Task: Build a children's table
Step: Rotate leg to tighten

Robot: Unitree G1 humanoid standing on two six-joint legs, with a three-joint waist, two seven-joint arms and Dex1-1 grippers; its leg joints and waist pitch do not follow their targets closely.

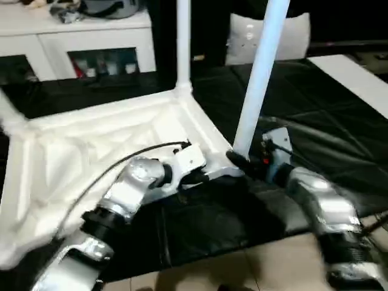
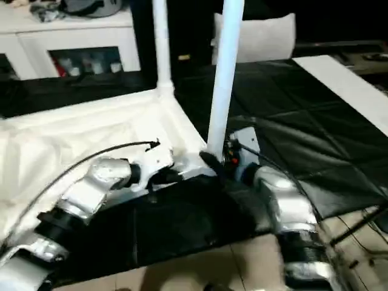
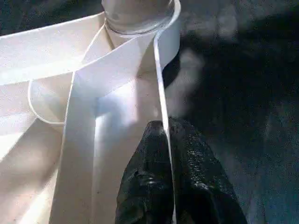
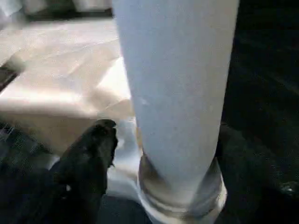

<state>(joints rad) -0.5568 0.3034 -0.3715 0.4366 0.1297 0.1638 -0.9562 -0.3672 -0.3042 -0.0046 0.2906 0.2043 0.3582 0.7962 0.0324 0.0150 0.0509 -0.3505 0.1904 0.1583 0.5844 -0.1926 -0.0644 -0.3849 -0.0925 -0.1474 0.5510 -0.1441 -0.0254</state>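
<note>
The children's table lies upside down on the black mat, its ribbed white top (image 1: 91, 151) facing up. One white leg (image 1: 183, 42) stands in the far corner socket. A second leg (image 1: 260, 73) stands upright in the near right corner socket (image 3: 140, 18). My left gripper (image 3: 163, 128) is shut on the thin rim of the top (image 3: 161, 84), just beside that socket. My right gripper (image 1: 242, 162) sits at the base of the near leg (image 4: 177, 84), one black finger (image 4: 91, 158) on each side of it, with a small gap showing between finger and leg.
A white cabinet with glass doors (image 1: 91, 42) stands at the back left, and a white pillow (image 1: 285, 36) behind the mat. A white board (image 1: 357, 79) lies at the right. The black mat (image 1: 327, 133) ends near me at the tiled floor (image 1: 242, 267).
</note>
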